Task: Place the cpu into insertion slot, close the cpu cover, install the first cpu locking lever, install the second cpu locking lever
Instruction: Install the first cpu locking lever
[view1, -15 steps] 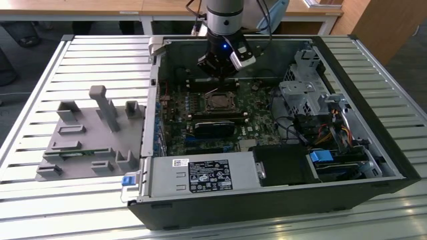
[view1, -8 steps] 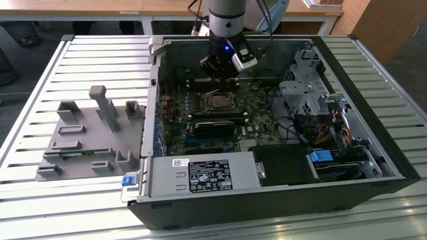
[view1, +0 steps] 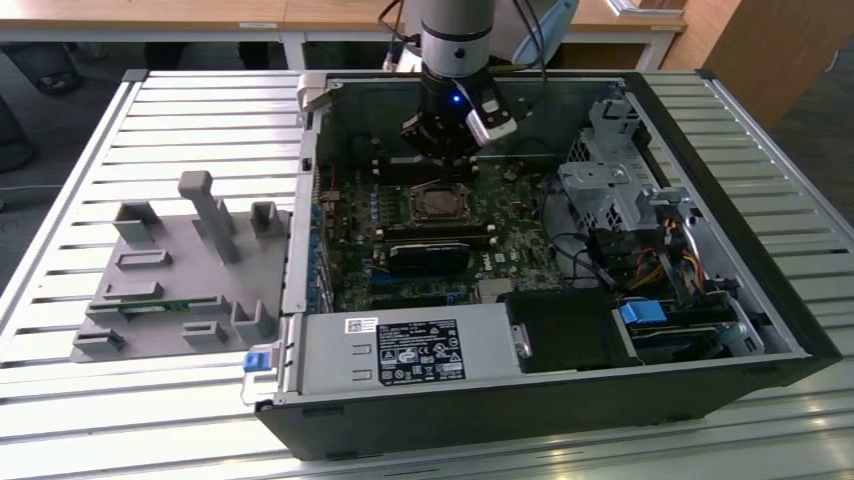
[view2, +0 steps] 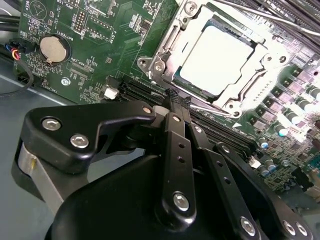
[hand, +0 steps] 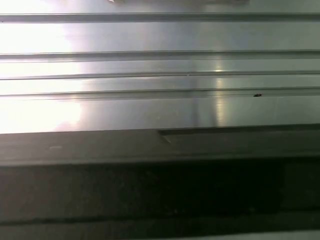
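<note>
In the second wrist view the cpu (view2: 217, 57), with its pale silvery top, lies in the insertion slot (view2: 150, 62) on the green board. The silvery cpu cover (view2: 167, 42) lies flat around it as a frame. A thin metal lever rod (view2: 260, 15) runs along the far side of the socket, and another (view2: 250, 87) runs along the near side. My gripper (view2: 178, 100) hovers just beside the socket's near corner, with its black fingers (view2: 172, 120) pressed together and nothing between them. In the exterior view the gripper (view1: 441, 155) hangs over the board just behind the socket (view1: 434, 203).
The open computer case (view1: 787, 330) stands on a slatted metal table (view1: 160, 110). A grey fixture plate (view1: 174, 270) lies to the exterior view's left. Inside the case are a power supply (view1: 400, 350), a drive cage (view1: 607, 190), long black memory slots (view2: 220, 131) and a coin battery (view2: 51, 48).
</note>
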